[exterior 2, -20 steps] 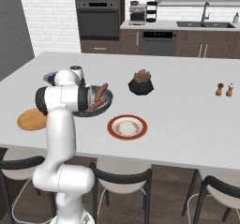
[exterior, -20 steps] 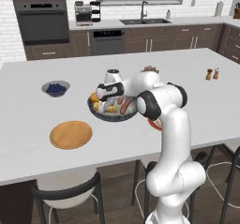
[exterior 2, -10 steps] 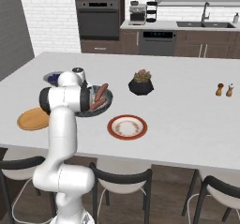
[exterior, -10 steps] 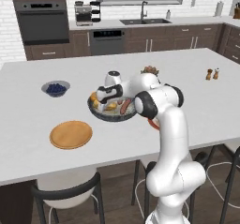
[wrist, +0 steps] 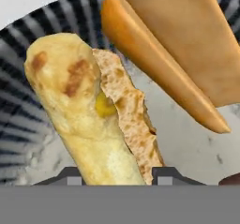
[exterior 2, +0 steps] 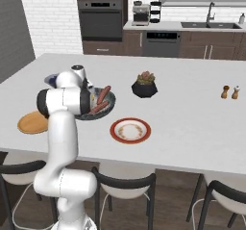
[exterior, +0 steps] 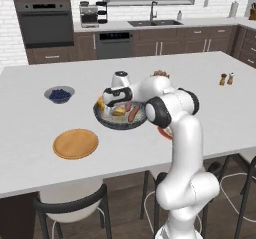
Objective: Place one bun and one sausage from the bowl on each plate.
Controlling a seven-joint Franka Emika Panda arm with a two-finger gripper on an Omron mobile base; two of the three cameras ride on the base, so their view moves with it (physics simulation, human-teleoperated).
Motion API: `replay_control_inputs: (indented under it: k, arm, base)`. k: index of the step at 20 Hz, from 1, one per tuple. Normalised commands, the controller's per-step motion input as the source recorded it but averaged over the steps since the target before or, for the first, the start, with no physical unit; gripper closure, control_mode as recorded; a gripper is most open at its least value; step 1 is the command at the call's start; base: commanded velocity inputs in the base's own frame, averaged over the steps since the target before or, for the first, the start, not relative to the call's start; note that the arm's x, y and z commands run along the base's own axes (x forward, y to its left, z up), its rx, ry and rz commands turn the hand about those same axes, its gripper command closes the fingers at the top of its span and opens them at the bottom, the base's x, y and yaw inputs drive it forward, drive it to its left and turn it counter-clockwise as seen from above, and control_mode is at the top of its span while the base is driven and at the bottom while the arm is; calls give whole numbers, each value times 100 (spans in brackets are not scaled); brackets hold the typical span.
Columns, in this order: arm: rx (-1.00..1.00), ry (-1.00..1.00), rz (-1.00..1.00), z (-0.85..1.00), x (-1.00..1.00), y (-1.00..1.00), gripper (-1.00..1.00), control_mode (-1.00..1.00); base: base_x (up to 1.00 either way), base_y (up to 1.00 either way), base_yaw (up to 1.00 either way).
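The bowl (exterior: 120, 122) sits mid-counter, holding buns and sausages (exterior 2: 100, 101). In my hand view a pale toasted bun (wrist: 89, 120) lies between my fingertips (wrist: 69, 176), which press in on its two sides, so my gripper (exterior: 114, 104) is pinching that bun inside the bowl. A second, orange-brown bun (wrist: 178, 49) lies just beyond it. The wooden plate (exterior: 75, 143) lies near the bowl toward the counter's front edge, the red-rimmed plate (exterior 2: 130, 130) on the bowl's other side. A small bowl of blueberries (exterior: 59, 94) stands farther off.
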Motion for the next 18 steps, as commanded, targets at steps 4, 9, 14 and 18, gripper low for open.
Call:
replay_control_inputs:
  k: [4,9,14,18]
  arm:
    - [0,0,-3,92,-78,-5,100,-100]
    - [0,7,-15,76,-46,-58,100,-100]
    - [0,21,-36,52,-43,-94,100,-100]
    - [0,5,-32,2,-80,-100,100,-100]
  base:
    - [0,0,0]
    - [0,0,0]
    - [0,0,0]
    - [0,0,0]
